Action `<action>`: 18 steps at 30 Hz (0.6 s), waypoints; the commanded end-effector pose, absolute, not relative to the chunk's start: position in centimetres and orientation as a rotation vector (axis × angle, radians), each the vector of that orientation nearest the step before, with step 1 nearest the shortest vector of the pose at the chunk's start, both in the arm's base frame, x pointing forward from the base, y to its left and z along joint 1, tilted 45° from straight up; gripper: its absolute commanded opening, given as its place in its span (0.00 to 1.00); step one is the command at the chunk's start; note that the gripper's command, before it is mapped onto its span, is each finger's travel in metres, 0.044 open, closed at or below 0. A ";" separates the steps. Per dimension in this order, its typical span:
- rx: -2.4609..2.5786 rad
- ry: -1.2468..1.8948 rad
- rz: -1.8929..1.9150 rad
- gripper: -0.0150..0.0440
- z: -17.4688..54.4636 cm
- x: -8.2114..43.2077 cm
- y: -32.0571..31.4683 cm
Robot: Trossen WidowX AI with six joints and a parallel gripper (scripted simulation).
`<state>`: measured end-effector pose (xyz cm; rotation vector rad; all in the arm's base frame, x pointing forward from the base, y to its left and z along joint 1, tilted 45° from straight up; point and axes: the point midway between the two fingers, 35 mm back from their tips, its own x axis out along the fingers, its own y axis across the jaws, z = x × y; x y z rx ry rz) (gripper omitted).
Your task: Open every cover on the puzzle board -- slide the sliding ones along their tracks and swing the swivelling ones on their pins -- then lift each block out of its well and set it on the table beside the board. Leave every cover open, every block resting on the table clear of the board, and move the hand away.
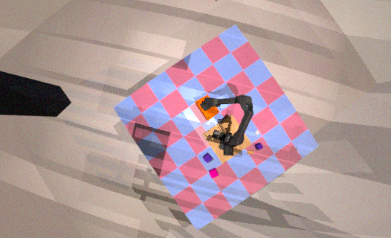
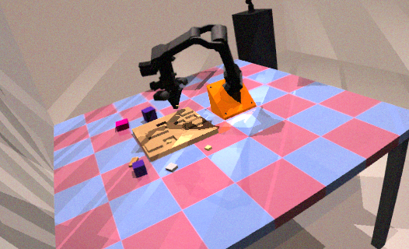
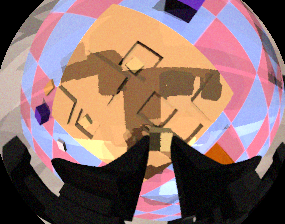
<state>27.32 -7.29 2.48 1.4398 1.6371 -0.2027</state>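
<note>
The tan puzzle board (image 1: 222, 158) (image 2: 194, 137) (image 3: 108, 30) lies flat, with square outlines and slots in its top, partly under arm shadow. My gripper (image 2: 176, 106) (image 3: 160, 139) is shut on a small pale yellow block (image 3: 166, 140) and holds it above the board's rear part. A purple block (image 1: 207, 158) (image 2: 149, 113) (image 3: 187, 7) and a magenta block (image 1: 213, 172) (image 2: 122, 124) rest on the table beyond one side. Off the opposite side lie another purple block (image 1: 259, 146) (image 2: 139, 168) (image 3: 42, 113), an orange piece (image 2: 133, 162) (image 3: 49, 87), a white piece (image 2: 172, 166) (image 3: 61, 145) and a small yellow piece (image 2: 207, 147). The covers' exact positions are unclear.
The orange wedge (image 1: 212, 114) (image 2: 221, 105) (image 3: 220, 154) under the arm's base stands close to the board. A pale cream knob-like square (image 3: 134, 65) shows at a square outline on the board. The table (image 2: 314, 156) is checkered pink and blue.
</note>
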 end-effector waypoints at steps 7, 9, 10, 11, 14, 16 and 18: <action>1.424 1.631 -0.216 0.39 4.6 27.7 -6.6; 1.422 1.630 -0.220 0.39 5.2 27.9 -6.0; 1.421 1.630 -0.222 0.39 5.5 28.0 -5.8; 1.420 1.629 -0.224 0.39 5.7 28.0 -5.5; 1.417 1.628 -0.229 0.39 6.6 28.2 -4.7; 1.415 1.627 -0.232 0.39 7.1 28.3 -4.2; 1.414 1.626 -0.234 0.39 7.7 28.3 -3.6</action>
